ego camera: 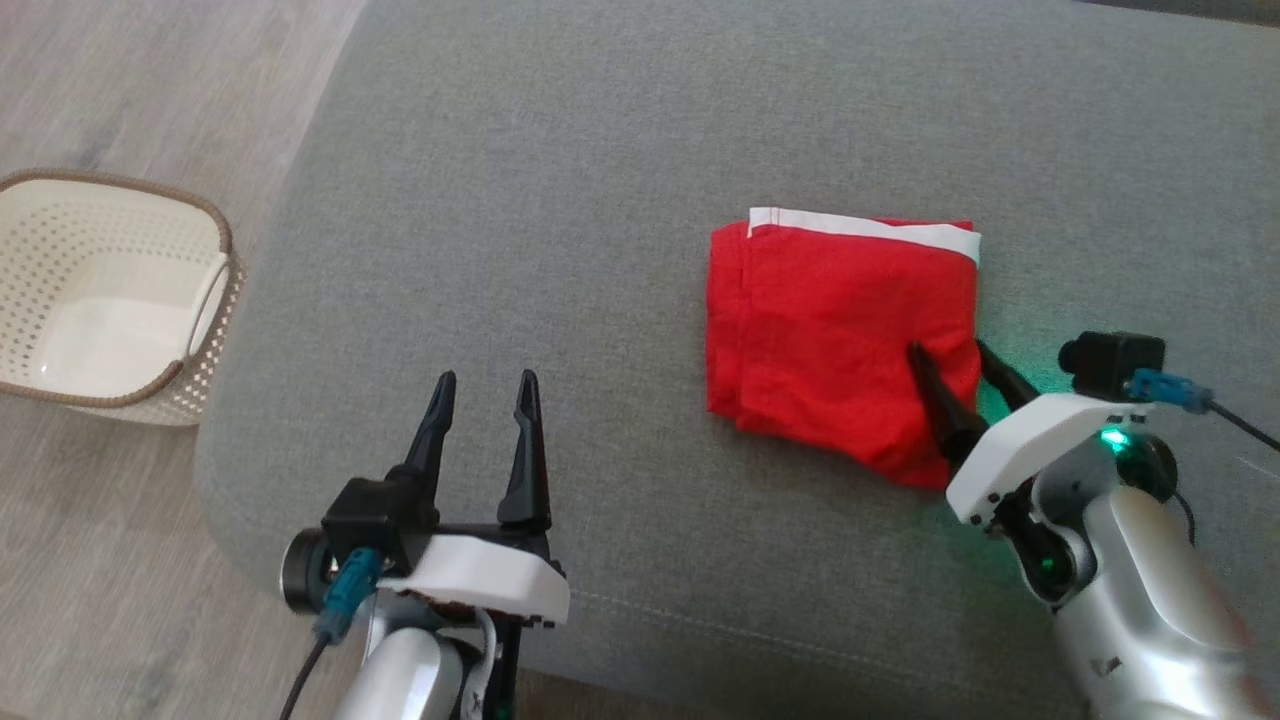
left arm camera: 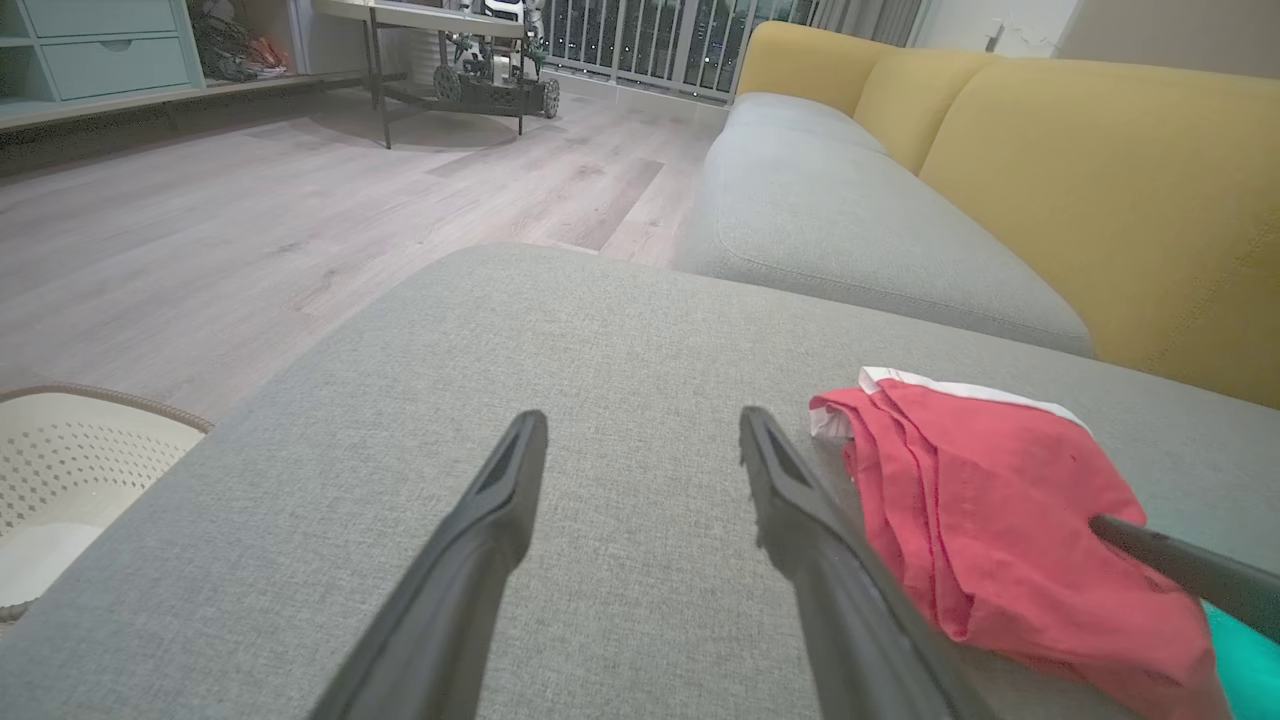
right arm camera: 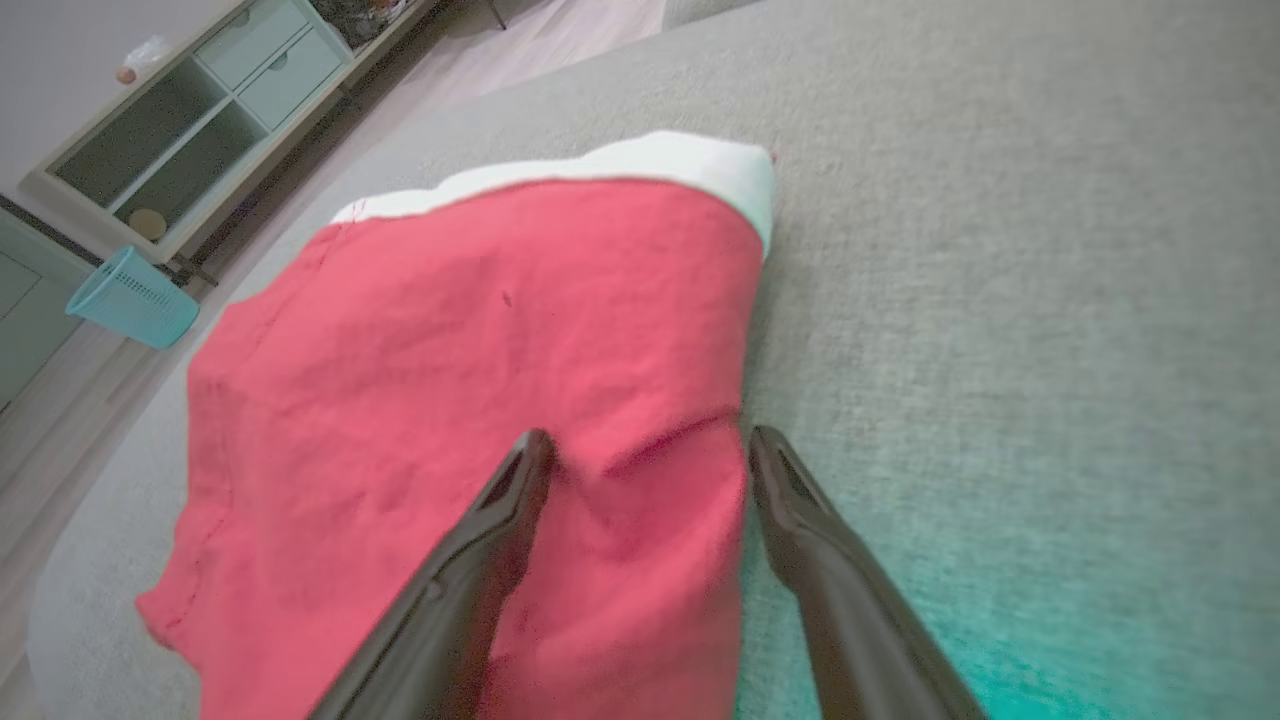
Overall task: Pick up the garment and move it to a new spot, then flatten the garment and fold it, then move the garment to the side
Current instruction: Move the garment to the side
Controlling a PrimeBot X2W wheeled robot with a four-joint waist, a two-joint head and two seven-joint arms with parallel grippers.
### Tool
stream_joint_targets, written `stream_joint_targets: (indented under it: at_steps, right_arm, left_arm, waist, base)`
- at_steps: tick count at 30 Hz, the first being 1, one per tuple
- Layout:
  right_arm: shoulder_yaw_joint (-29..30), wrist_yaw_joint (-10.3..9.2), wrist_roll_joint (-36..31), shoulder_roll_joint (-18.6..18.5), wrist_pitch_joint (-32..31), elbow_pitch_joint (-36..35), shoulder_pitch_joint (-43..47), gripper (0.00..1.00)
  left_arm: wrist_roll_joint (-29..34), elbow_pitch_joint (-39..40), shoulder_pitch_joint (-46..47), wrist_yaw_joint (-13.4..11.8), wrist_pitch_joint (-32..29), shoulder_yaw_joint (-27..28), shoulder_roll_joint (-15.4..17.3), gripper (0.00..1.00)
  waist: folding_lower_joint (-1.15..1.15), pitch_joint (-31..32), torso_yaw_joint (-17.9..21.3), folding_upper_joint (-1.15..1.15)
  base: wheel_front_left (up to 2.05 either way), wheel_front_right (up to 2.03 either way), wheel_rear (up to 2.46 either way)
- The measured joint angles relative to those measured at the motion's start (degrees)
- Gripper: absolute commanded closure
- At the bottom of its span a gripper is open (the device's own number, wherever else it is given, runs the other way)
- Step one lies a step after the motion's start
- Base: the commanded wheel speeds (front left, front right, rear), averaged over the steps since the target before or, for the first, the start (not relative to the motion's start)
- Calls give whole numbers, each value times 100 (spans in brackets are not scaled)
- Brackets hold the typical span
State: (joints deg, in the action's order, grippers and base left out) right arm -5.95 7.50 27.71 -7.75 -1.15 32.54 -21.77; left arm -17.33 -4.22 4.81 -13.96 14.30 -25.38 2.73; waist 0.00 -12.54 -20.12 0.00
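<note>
**Right wrist view: fold may spill if I catch only the top layer**

My right pincer (right arm camera: 645,445) has its jaws apart and grips nothing. It straddles the nearest edge of the folded red garment (right arm camera: 450,350), one finger over the cloth and the other over bare cushion just beside it.

Risk, my judgement: closing here could pinch only the upper layers, so a lift would open the fold. A low drag would bunch the cloth against the weave.

The white waistband (right arm camera: 600,165) lies at the end farthest from my fingertips. My left pincer (ego camera: 486,377), also apart and empty, hovers well off on the garment's other side.

Surface: grey woven sofa cushion (ego camera: 550,200), likely soft with some give.

Past the left pincer, off the cushion edge, a pale perforated basket (ego camera: 215,350) sits on a wood-look floor (ego camera: 150,80). Farther out are a yellow backrest (left arm camera: 1100,200) and a pale-green cabinet (right arm camera: 200,110).
</note>
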Motion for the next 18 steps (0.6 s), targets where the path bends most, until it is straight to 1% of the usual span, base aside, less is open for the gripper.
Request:
stream_joint_targets:
  at_steps: [6,11,12,13,14,18]
  right_arm:
    - [-137,0,35,-7,-36,365,-187,0]
    - [-167,1,60,-4,22,684,-372,0]
    - [-199,1,60,-4,20,733,-399,33]
    - [-244,1,59,-11,15,780,-437,81]
    - [-310,1,59,-26,14,828,-484,100]
    - [-531,1,-16,-133,15,961,-582,100]
  left_arm:
    - [-5,0,24,-64,0,-93,0,0]
    - [-7,-12,26,-68,0,-159,0,0]
    - [-7,-15,27,-73,0,-160,0,0]
    - [-8,-15,30,-74,0,-165,0,0]
    - [-8,-14,35,-74,0,-170,0,0]
    - [-8,-15,81,-75,0,-178,0,0]
  waist:
    - [0,-54,-81,0]
    - [0,-41,-106,0]
    - [0,-35,-107,0]
    - [0,-31,-105,0]
    - [0,-29,-103,0]
    - [0,-21,-79,0]
  base:
    - [0,0,0]
    - [0,0,0]
    - [0,0,0]
    - [0,0,0]
    - [0,0,0]
    - [0,0,0]
